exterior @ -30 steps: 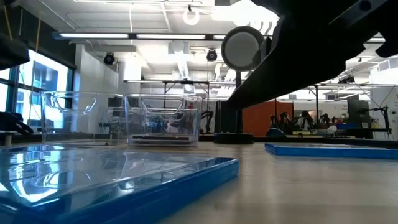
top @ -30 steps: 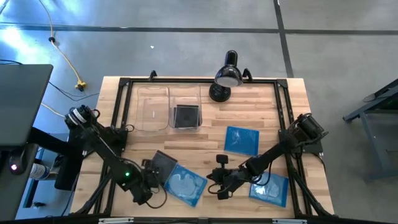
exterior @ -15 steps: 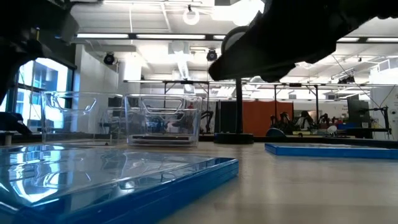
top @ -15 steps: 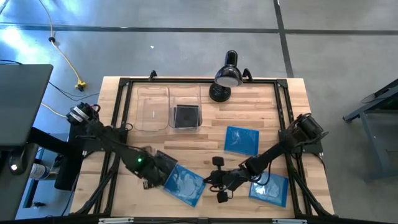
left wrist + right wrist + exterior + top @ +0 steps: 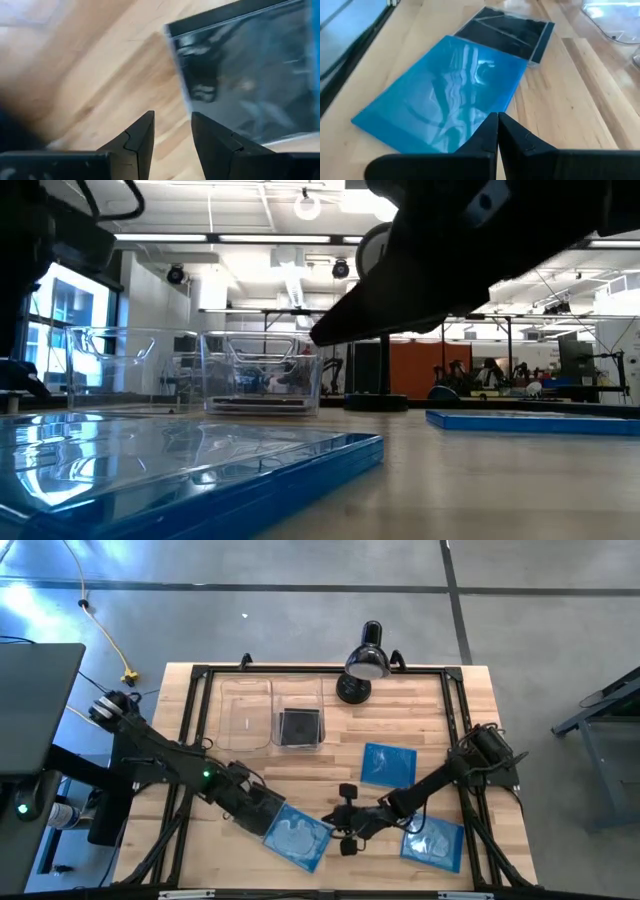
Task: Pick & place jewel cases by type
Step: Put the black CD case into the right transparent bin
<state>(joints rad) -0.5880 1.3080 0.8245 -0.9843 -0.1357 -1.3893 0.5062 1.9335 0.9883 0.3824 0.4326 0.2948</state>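
Three blue jewel cases (image 5: 388, 764), two dark cases (image 5: 299, 726), two bins (image 5: 246, 712).

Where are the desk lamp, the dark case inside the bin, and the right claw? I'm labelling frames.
desk lamp (image 5: 367, 663), high view, on its shade
dark case in the bin (image 5: 298, 727), high view, its middle
right claw (image 5: 498, 131), right wrist view, between its fingertips

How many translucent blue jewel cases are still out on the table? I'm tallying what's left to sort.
3. One translucent blue square plastic jewel case lies mid-table, one near the front edge partly overlapping a dark case, one at front right, partly under the right arm. Others may be hidden.
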